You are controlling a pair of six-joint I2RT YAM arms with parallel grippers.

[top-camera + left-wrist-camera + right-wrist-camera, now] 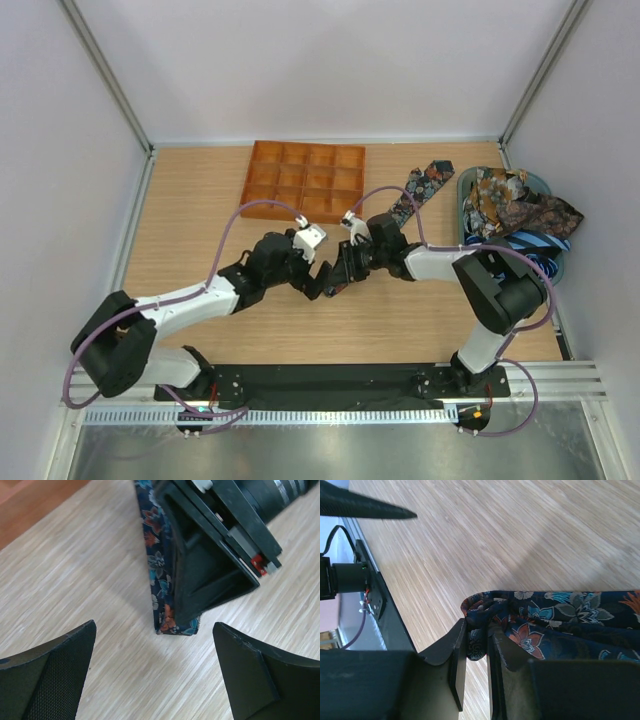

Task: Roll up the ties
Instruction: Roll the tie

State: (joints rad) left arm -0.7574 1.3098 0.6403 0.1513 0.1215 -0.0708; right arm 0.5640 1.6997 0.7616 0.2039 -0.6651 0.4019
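step: start the roll | tie (545, 620) lies on desk (75, 570), end at centre of top view | right fingers (460, 655) nearly closed, pinching that curled end | left fingers (55, 675) wide open, empty | advice: pinch firmly, turn slowly, edges aligned

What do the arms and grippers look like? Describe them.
The left arm and right arm have white links with black joints and bases. A purple cable loops along each. The left gripper and right gripper are black with flat, wedge-shaped fingers; the right one carries a small red tab.
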